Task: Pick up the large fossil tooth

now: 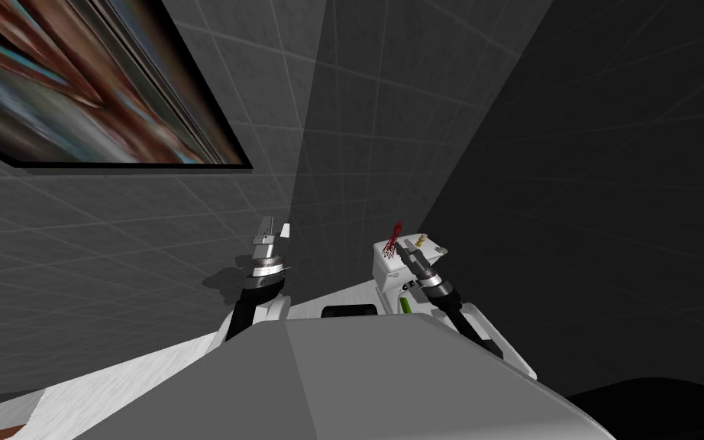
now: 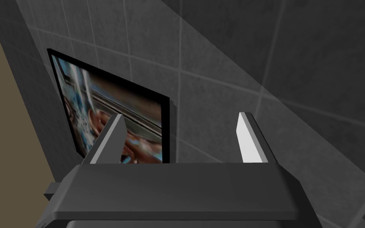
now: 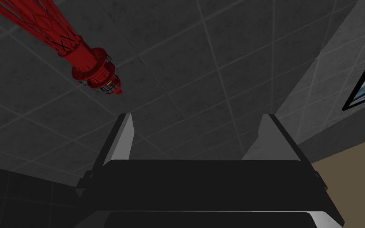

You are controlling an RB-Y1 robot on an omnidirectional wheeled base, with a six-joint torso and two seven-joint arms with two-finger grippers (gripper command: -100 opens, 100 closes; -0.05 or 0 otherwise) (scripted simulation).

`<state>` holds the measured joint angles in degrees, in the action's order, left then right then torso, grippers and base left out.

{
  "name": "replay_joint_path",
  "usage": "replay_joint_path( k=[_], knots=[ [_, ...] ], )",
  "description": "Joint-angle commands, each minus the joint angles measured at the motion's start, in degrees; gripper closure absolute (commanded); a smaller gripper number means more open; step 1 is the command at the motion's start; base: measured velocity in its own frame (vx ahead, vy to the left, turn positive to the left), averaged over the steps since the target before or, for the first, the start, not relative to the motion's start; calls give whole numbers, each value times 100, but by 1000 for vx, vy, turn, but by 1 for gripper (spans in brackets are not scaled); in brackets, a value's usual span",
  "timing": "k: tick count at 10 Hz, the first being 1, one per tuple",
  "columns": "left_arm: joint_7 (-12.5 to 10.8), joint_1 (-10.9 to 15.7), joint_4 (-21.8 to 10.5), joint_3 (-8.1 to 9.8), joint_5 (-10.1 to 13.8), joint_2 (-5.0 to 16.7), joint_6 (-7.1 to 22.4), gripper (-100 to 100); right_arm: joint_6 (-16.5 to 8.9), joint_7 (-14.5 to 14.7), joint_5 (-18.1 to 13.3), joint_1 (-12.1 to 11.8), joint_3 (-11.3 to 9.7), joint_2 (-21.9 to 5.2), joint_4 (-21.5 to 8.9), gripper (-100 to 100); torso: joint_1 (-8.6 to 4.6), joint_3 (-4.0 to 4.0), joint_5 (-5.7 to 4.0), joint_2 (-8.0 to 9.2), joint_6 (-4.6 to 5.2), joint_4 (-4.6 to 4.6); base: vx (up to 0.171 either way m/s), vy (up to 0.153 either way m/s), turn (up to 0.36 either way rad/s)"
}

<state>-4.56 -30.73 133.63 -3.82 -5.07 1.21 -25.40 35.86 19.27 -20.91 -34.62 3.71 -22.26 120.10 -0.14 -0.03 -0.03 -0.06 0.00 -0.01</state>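
Right gripper (image 3: 198, 116): this is closest to me. Its two fingers stand wide apart with nothing between them. They hold nothing and touch nothing.
Red thing (image 3: 94, 71): a long red thing with a little wire cage at its end. It sits out past the fingertips, off to the side of one finger and not between the two. It is near the gripper but apart from it.
White box (image 1: 383, 276): in the head view the right gripper is just over its top. The red thing sticks up from that top, just beside the fingers.
Small yellow thing (image 1: 420, 241): this is on the box top too, just past the right gripper. It is too small for me to say what it is.
Large fossil tooth: I cannot tell where it is. The bits on the box top by the right gripper are too small to name.
Grey tiled wall (image 3: 225, 59): this is behind the red thing, well past the fingertips.
Left gripper (image 2: 181, 114): it is held up in the air, well apart from the right gripper and the white box. Its fingers are wide apart and hold nothing.
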Motion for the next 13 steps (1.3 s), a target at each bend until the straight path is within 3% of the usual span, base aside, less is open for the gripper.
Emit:
replay_joint_path(
  k=[1, 2, 5, 6, 9, 10, 12, 13],
  knots=[
    [0, 0, 0, 0, 0, 0, 0, 0, -79, 274, -286, -50, 31, -265, -125, -100, 0, 0, 0, 0, 0, 0, 11, -29, 108],
    [0, 0, 0, 0, 0, 0, 0, 0, -79, 274, -316, -50, 31, -265, -125, -100, -1, 0, 0, -1, 0, 0, 5, -24, 29],
    [0, 0, 0, 0, 0, 0, 0, 0, -152, 754, -857, -47, 117, -786, -559, -100, 5, 0, 1, 1, 0, 0, 2, -17, 79],
    [0, 0, 0, 0, 0, 0, 0, 0, -152, 803, -886, -47, 117, -786, -559, -100, 3, 0, 1, 0, 0, 0, 3, -17, 21],
    [0, 0, 0, 0, 0, 0, 0, 0, -262, 1315, -1448, 15, 184, -1313, -1013, -100, 6, 1, 1, 1, 0, 0, 2, -15, 61],
    [0, 0, 0, 0, 0, 0, 0, 0, -262, 1365, -1456, 15, 184, -1313, -1043, -100, 5, 0, 1, 0, 0, 0, 6, -13, 13],
    [0, 0, 0, 0, 0, 0, 0, 0, -351, 1719, -1822, 86, 215, -1656, -1354, -100, 8, 0, 2, 0, 1, 0, 6, -8, 35],
    [0, 0, 0, 0, 0, 0, 0, 0, -351, 1742, -1822, 86, 215, -1656, -1377, -100, 8, -1, 2, -1, 0, 0, 6, -9, 21]
  ],
)
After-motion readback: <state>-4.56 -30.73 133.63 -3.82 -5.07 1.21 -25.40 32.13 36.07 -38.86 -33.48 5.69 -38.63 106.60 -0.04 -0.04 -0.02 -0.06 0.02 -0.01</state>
